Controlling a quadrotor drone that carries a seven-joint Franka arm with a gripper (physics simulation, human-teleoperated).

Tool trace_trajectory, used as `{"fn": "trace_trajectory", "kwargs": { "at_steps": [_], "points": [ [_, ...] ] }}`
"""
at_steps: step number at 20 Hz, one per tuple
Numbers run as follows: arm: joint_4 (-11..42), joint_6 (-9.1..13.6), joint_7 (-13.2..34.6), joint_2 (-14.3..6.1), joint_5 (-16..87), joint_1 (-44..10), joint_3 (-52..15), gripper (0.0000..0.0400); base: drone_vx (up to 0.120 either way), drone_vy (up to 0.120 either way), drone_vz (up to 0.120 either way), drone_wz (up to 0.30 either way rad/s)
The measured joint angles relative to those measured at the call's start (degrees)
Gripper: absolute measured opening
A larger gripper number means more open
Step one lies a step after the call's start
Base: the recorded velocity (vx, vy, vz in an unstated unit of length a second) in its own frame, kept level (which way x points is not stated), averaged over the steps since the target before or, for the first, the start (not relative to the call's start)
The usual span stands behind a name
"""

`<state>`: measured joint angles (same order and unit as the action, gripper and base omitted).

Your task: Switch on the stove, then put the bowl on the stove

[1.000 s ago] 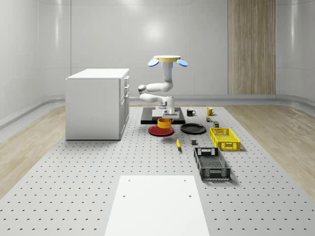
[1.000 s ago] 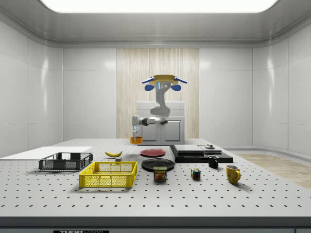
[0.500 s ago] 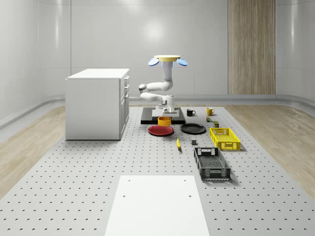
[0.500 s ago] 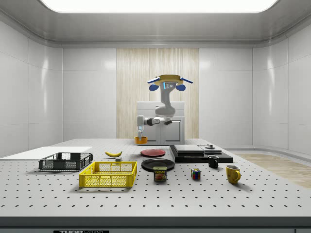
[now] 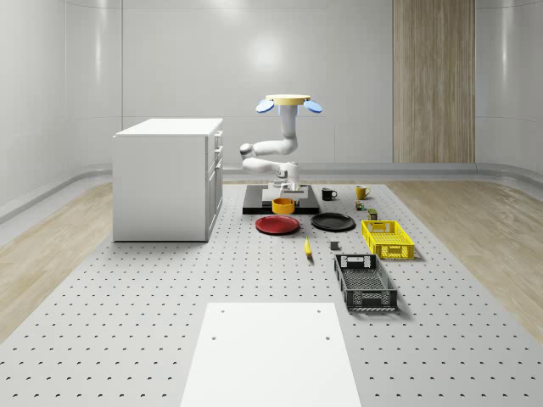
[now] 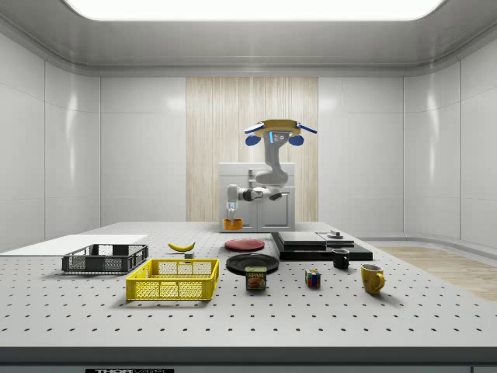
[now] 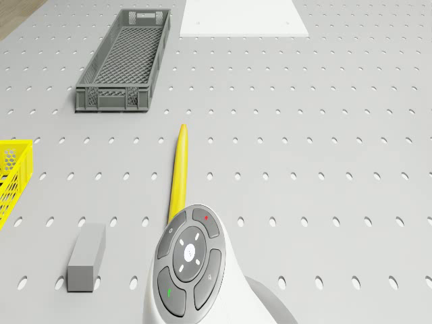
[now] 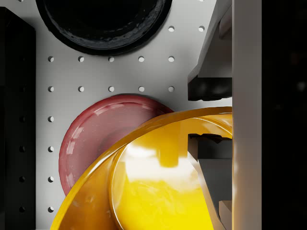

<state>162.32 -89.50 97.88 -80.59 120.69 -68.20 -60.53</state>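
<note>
1. Holding the orange bowl [image 8: 144, 187] by its rim, my gripper [image 8: 211, 117] has one finger outside the wall and one inside. I can see the rim pinched between them in the wrist view.
2. I think I hold it by the rim so the bowl stays level and open side up, ready to be set down flat.
3. My bowl [image 5: 283, 206] hangs in the air, lifted off the red plate [image 5: 277, 225], near the front edge of the black stove [image 5: 307, 205].
4. My drone [image 6: 279, 130] hovers high above the table [image 5: 127, 288], close to the white cabinet [image 5: 165, 178], on the stove's side of it.
5. My arm [image 5: 284, 144] drops from the drone, bends at the elbow, then points the gripper straight down.
6. I cannot tell if the stove is on. I guess the bowl must go a bit further over the stove.
</note>
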Motion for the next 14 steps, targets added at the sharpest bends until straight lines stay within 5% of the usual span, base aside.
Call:
{"fn": "trace_trajectory", "kwargs": {
  "at_steps": [14],
  "points": [
    [0.0,0.3,-0.1,0.3,0.2,0.2,0.1,0.0100,-0.120,0.000,0.000,0.000]
  ]
}}
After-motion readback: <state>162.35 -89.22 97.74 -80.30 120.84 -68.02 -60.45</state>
